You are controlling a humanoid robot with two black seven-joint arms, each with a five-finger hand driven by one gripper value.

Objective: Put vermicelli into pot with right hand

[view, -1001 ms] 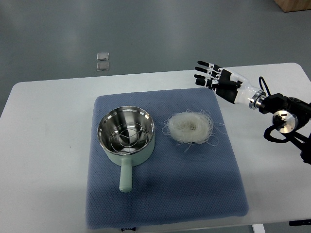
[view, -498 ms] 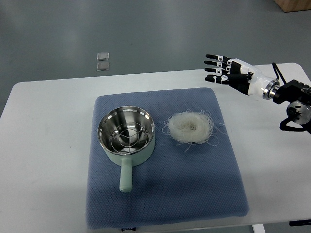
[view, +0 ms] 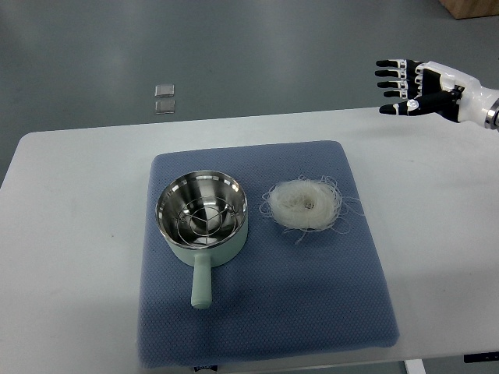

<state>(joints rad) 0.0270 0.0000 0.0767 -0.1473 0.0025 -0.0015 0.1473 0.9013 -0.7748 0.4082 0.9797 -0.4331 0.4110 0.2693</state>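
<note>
Grey floor in the background, white rounded table (view: 70, 202) in front, with a blue-grey textured fabric mat (view: 312, 296) spread across the middle of it. Using the mat as the reference for everything here.

On the mat's left half: a pale mint-green saucepan with a shiny steel inside (view: 202, 218) and a round wire rack sitting in the bottom, stubby mint handle pointing toward the mat's near edge. Just right of it, on the mat's right half – a loose white nest of dry vermicelli (view: 304, 204), stray strands poking out all round, not touching the saucepan. So not in the pot yet.

Well beyond the mat's far right corner, up at the frame's right edge: the black-and-white robot right hand (view: 421, 86), fingers stretched out and spread, pointing left, holding nothing. Well apart from the vermicelli.

Off the table, past the mat's far left corner: two small clear square things (view: 164, 98) on the floor – can't tell what exactly.
</note>
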